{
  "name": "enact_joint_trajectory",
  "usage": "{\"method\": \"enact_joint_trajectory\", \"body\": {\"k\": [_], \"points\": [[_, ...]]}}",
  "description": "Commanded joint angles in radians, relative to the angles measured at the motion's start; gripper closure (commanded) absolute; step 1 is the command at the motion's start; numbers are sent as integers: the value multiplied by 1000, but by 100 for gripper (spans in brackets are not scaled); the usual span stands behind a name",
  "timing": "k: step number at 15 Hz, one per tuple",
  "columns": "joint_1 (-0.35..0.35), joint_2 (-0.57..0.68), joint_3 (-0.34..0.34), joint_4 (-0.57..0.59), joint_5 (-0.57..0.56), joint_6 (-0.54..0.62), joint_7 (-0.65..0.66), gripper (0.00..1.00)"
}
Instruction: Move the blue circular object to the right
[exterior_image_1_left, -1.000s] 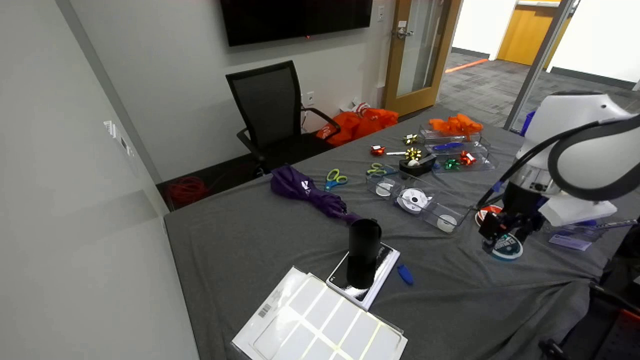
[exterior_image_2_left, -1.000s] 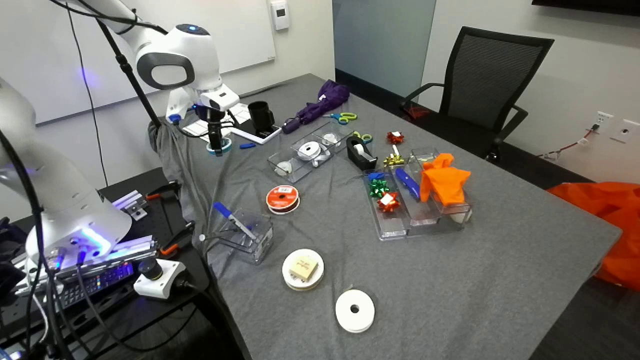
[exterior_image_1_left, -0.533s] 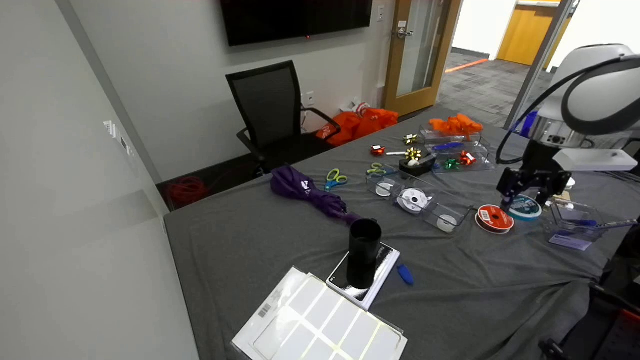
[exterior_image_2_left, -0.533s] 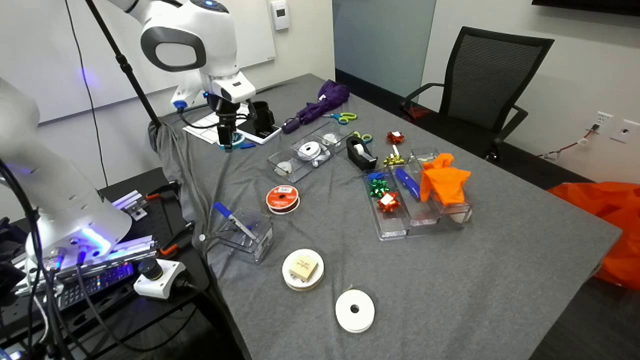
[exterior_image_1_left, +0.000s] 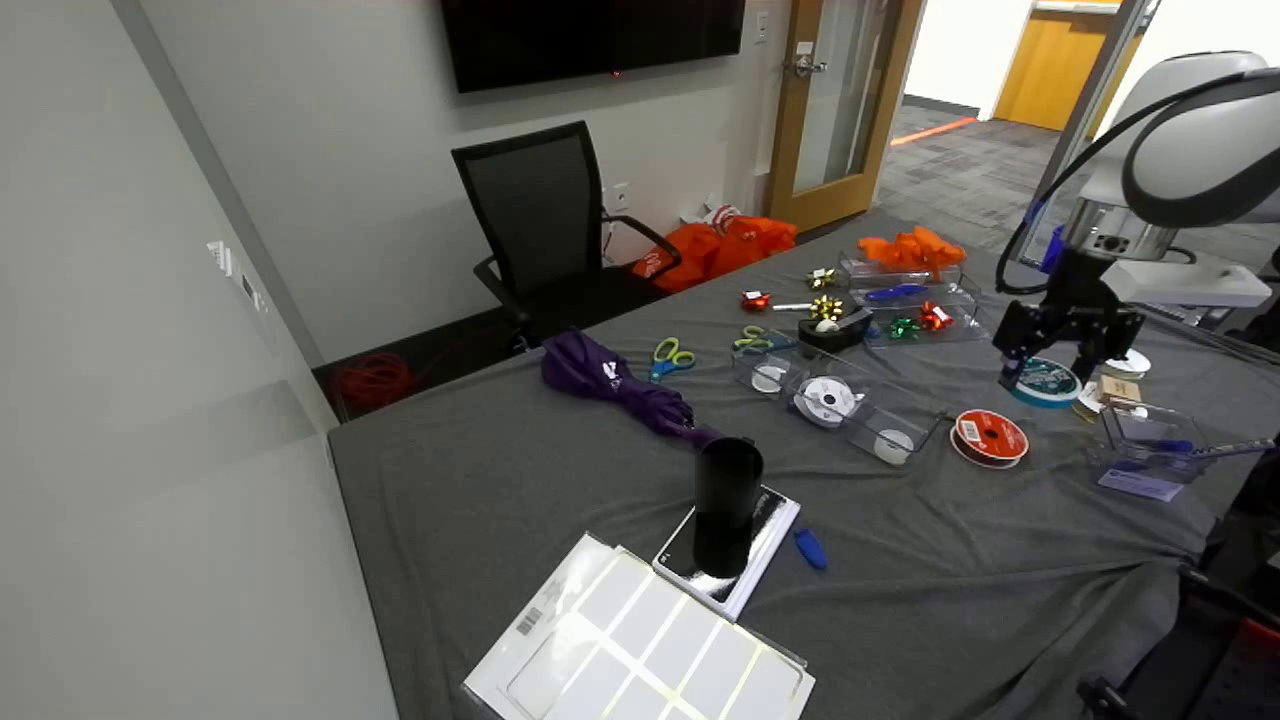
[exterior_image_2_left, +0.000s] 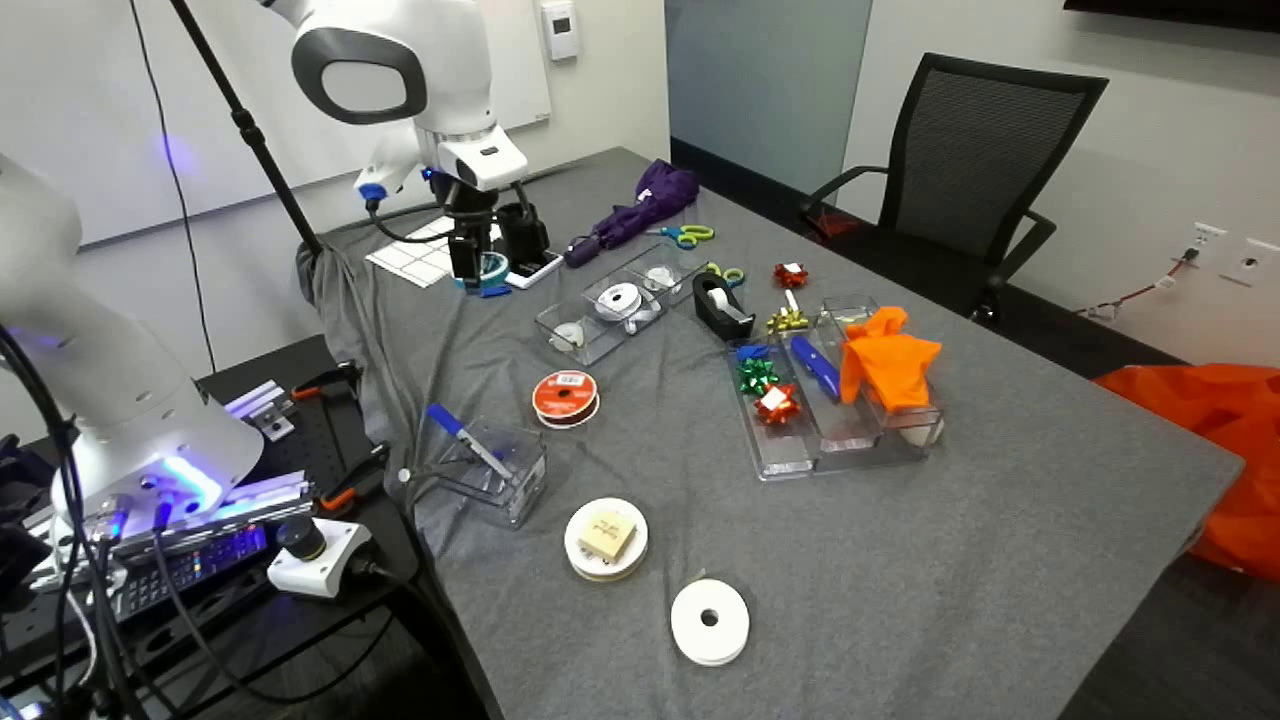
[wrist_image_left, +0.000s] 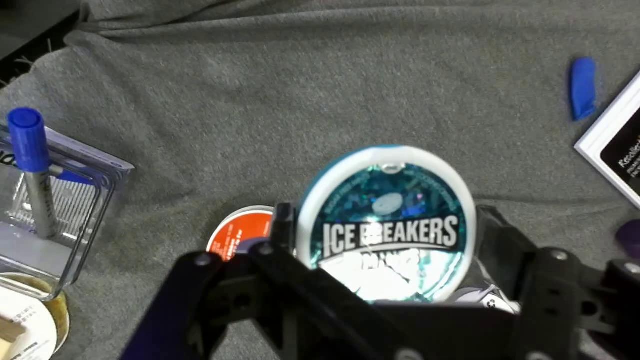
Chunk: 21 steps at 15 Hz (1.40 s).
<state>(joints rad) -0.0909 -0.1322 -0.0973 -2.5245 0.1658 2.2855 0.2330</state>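
Gripper (wrist_image_left: 386, 230) is clamped on the round blue tin (wrist_image_left: 387, 202) from both sides, as the wrist view shows. Shiny and white-edged, the tin hides part of the orange spool (wrist_image_left: 234, 233); at left is a clear plastic box (wrist_image_left: 92, 225) holding a marker (wrist_image_left: 35, 172). In an exterior view, the tin hangs above wrinkled gray cloth (exterior_image_1_left: 950, 590), apart from the spool, which it overlapped there half a second ago. In an exterior view, the black cup (exterior_image_2_left: 528, 238) stands partly behind the gripper.
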Motion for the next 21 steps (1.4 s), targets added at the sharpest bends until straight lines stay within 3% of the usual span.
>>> {"method": "enact_joint_trajectory", "body": {"k": [1,7,11,14,16,21], "points": [[-5,2,4,1,0,-2,0,37],[-60,113,-82,102,107,3,-20,37],[-99,222,-123,141,142,93,-18,37],[-117,295,-129,171,185,196,-26,37],[-132,345,-123,215,238,217,-30,37],[-152,497,-135,386,247,220,80,37]]}}
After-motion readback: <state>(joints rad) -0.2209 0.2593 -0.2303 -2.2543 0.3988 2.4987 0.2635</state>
